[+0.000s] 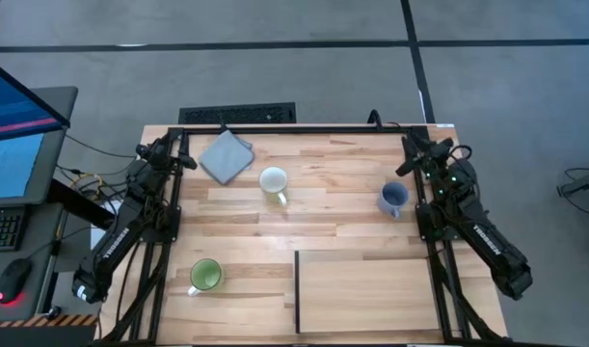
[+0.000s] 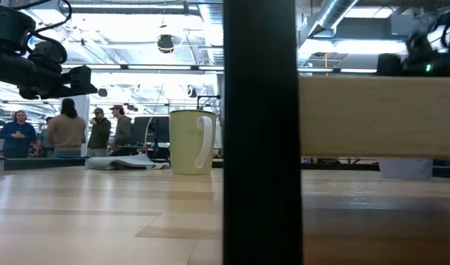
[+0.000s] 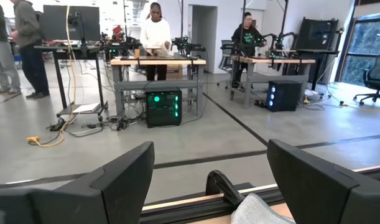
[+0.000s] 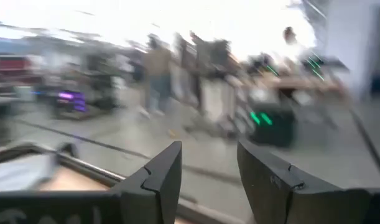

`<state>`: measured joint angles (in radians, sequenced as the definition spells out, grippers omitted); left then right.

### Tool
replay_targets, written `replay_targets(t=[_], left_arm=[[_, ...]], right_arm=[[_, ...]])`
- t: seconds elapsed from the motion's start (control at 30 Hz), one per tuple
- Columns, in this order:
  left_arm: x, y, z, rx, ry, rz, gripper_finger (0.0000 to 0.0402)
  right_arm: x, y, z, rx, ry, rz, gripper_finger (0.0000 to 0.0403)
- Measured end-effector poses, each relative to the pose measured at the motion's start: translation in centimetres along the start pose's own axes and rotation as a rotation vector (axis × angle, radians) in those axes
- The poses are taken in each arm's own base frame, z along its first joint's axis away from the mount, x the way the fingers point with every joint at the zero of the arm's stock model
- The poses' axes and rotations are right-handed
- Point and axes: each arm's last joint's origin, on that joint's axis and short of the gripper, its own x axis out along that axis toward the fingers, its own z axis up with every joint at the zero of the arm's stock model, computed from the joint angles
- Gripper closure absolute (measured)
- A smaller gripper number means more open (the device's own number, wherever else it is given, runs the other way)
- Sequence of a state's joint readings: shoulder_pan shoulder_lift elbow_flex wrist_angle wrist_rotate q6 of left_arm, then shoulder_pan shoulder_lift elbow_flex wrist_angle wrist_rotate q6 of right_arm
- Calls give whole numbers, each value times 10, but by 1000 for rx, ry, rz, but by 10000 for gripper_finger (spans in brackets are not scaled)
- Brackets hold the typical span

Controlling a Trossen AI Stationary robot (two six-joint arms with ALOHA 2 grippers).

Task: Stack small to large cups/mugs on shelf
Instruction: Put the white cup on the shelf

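Three mugs stand upright on their bases on the planked table: a cream-white mug (image 1: 273,181) (image 2: 191,141) at the far middle, a blue-grey mug (image 1: 393,198) at the right, and a bright green mug (image 1: 205,276) at the near left. The shelf (image 1: 371,289) is a pale wood panel lying flat at the near right, with a dark strip (image 1: 297,289) along its left edge. My left gripper (image 1: 185,159) (image 3: 211,177) hovers level at the far left corner, open wide and holding nothing. My right gripper (image 1: 410,154) (image 4: 208,174) hovers at the far right corner, just beyond the blue-grey mug, open and holding nothing.
A grey folded cloth (image 1: 226,154) (image 3: 258,211) lies at the far left, just to the right of my left gripper. A dark slotted thing (image 1: 238,114) sits beyond the far edge. In the low view a black upright (image 2: 259,132) blocks the middle. People stand in the room behind.
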<state>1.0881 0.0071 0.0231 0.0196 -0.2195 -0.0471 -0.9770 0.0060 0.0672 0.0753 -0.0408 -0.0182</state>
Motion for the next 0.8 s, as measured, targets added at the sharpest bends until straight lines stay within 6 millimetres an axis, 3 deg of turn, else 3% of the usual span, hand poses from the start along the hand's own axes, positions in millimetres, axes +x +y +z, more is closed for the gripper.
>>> replay_targets(t=[0.23,0.4,0.8], left_arm=[[0,0,0,4,0,0,97],[0,0,0,2,0,0,97],[0,0,0,-1,0,0,97]], right_arm=[[-6,10,61,-15,-112,144,225],[1,17,104,1,-60,244,228],[68,69,178,95,265,447,251]])
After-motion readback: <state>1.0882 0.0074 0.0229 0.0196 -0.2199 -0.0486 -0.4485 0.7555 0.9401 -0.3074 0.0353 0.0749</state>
